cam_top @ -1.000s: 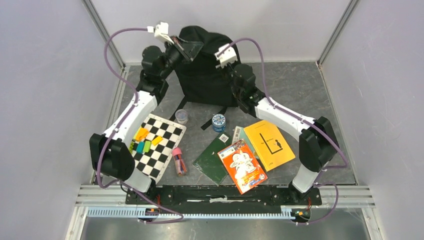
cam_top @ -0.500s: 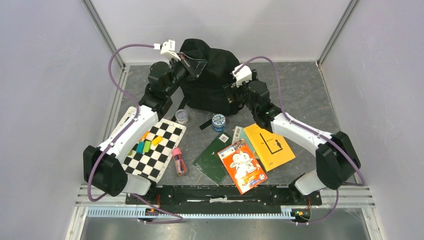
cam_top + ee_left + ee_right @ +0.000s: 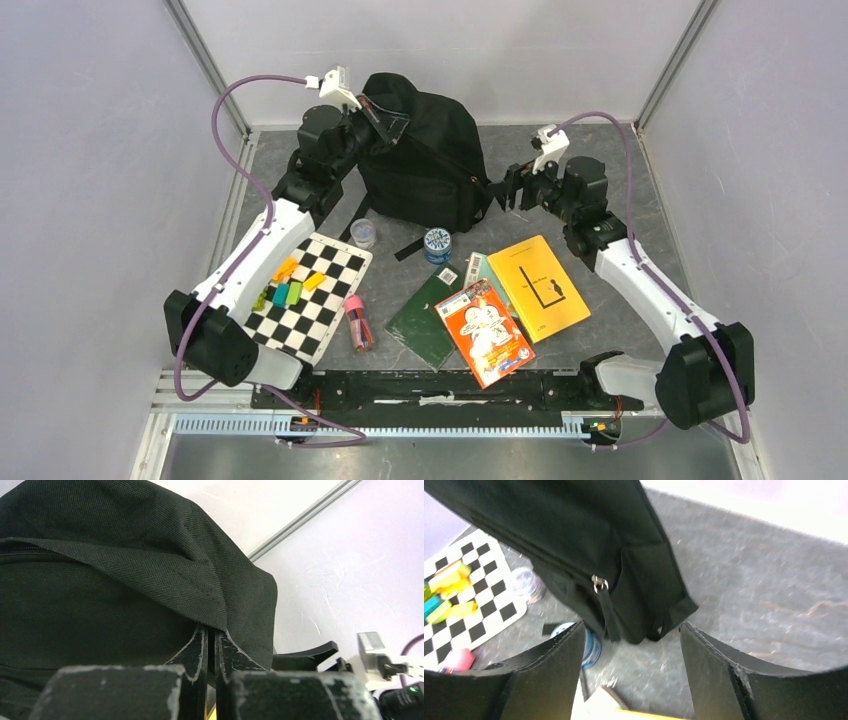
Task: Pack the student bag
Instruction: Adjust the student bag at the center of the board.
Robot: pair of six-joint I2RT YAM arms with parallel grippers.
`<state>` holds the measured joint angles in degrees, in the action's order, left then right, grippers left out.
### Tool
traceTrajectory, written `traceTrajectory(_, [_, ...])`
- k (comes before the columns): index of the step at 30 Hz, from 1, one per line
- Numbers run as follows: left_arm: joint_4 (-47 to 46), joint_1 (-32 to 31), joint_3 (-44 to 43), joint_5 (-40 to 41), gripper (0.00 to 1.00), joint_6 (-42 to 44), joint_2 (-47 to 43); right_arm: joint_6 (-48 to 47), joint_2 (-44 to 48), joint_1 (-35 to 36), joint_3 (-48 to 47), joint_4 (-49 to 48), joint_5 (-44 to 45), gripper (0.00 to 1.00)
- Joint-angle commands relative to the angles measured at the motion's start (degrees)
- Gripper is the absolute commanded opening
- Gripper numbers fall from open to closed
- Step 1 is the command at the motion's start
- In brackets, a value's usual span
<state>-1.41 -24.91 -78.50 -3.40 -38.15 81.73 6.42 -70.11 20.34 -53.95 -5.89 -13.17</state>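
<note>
**Packing barely begun: bag held up, goods on the table**

The black student bag [image 3: 425,160] stands at the far centre of the table [image 3: 600,170], close to the back wall. The left gripper [image 3: 212,637] has its fingers pinched shut on a fold of fabric at the bag's top left, holding it upright. The right gripper [image 3: 631,630] hangs just off the bag's right near corner, fingers spread wide & touching nothing. A zip pull [image 3: 600,584] dangles on the side facing it.

No grey lining shows in any view, but the bag's zip has been drawn open. Nothing appears packed. All items lie nearer than the bag: checkerboard [image 3: 310,290] w/ coloured blocks [image 3: 288,285] at left, clear jar [image 3: 363,233] & blue tin [image 3: 437,244] just near the bag, then green book [image 3: 425,320], orange comic [image 3: 487,330] & yellow book [image 3: 538,288]. Est. progress: very early. Loading every item remains.
</note>
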Motion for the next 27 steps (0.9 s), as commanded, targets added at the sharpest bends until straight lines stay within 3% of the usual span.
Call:
traceTrajectory(1, [4.8, -0.1, -3.1, 0.9, 0.02, 3.7, 0.5, 6.1, -0.8, -4.6, 2.4, 1.4, -17.6, 0.72])
traceTrajectory(6, [9.5, -0.1, -2.7, 2.6, 0.02, 2.1, -0.2, 10.0, -3.5, -10.3, 3.3, -0.3, -28.5, 0.63])
traceTrajectory(11, [8.0, -0.1, -1.6, -0.6, 0.02, 0.9, 0.1, 14.1, -4.5, -11.4, 5.4, -4.4, -31.3, 0.62])
traceTrajectory(16, [7.8, -0.1, 0.7, 0.1, 0.02, -0.7, -0.8, 22.5, -6.3, -11.4, 7.7, -16.6, -33.6, 0.55])
traceTrajectory(22, [7.5, -0.1, 1.5, 1.0, 0.02, -1.0, -1.5, 22.0, -10.5, -11.4, 5.5, -17.2, -35.4, 0.48])
traceTrajectory(27, [8.6, -0.1, -0.1, 0.9, 0.02, -0.4, -1.0, 23.4, -12.2, -11.4, 5.4, -19.9, -35.7, 0.48])
